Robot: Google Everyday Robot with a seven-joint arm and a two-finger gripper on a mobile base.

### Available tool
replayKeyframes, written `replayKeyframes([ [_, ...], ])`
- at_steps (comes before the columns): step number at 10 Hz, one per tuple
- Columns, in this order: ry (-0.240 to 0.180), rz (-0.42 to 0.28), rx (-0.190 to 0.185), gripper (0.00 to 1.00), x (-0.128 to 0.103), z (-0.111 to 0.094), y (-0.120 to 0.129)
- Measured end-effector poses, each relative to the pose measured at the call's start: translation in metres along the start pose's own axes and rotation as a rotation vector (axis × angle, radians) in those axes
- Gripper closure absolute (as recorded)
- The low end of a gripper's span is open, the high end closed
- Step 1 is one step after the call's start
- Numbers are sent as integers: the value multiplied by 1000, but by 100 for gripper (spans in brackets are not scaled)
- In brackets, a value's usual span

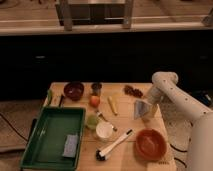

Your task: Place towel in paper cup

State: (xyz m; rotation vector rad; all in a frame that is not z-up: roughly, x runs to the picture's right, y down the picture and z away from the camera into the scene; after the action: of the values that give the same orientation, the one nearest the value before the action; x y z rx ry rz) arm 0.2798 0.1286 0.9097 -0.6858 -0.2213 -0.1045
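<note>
Pale grey-blue, the towel (140, 109) shows as a small wedge shape, wide at the bottom and narrow at the top. It stands on the wooden table (125, 117) near the 3 o'clock edge. The gripper (148, 106) at the end of the white arm (165, 87) is low over the table and right against the towel's far side. I cannot tell whether it has hold of the cloth or how wide it stands.

The white paper cup (104, 131) sits upright near the table's middle, at about 8 o'clock from the towel and well apart from it. Just beside the cup at 11 o'clock lies a small green object (92, 120). A white-handled brush (114, 146) lies slantwise at the cup's 5 o'clock, and an orange bowl (150, 142) sits at 6 o'clock from the towel. A green tray (50, 125) with a grey sponge (70, 145) in it fills the 9 o'clock side.
</note>
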Motion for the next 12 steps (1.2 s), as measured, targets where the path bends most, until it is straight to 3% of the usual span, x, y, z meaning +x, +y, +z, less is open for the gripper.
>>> replayKeyframes([
  [5, -13, -80, -15, 20, -18, 2, -6],
  [7, -16, -108, -27, 25, -24, 5, -7],
  [12, -32, -169, -39, 79, -34, 8, -10],
])
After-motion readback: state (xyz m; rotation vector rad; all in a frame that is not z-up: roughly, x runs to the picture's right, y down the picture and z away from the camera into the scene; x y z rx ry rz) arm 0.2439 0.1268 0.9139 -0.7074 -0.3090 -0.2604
